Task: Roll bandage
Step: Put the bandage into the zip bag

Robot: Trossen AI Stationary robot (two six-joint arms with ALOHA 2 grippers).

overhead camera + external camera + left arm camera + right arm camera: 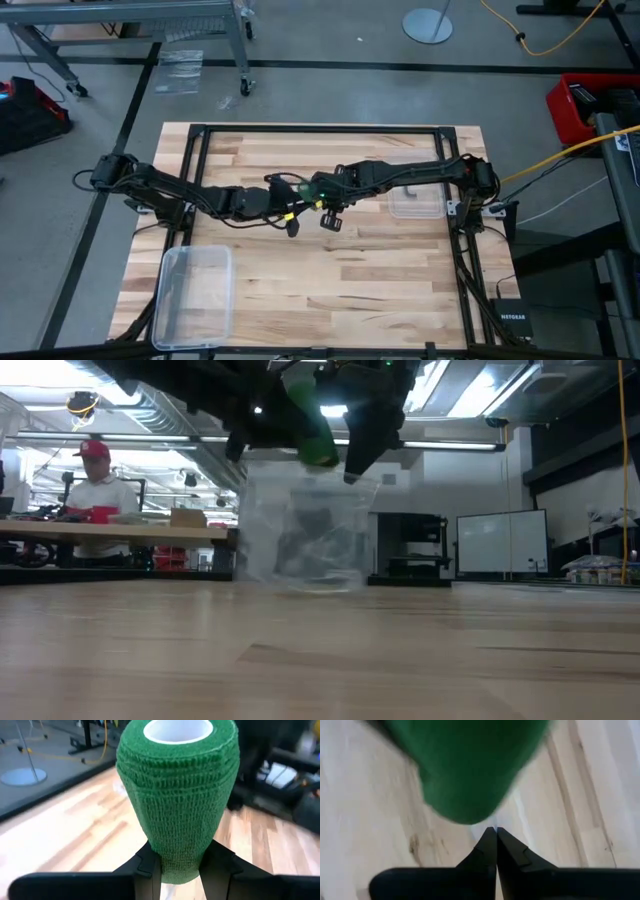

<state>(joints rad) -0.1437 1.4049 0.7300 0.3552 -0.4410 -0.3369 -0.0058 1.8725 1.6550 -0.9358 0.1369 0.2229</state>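
The bandage [177, 800], a green roll, is standing lengthwise out of the left claw [180, 867] gripping it mid-bench; the right claw [496, 837], shut empty, is probably hovering just beside it.

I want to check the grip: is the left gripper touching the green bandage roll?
Touching. In the left wrist view, the left gripper has its two dark fingers pressed against the narrow end of the bandage roll, holding it clear of the table.
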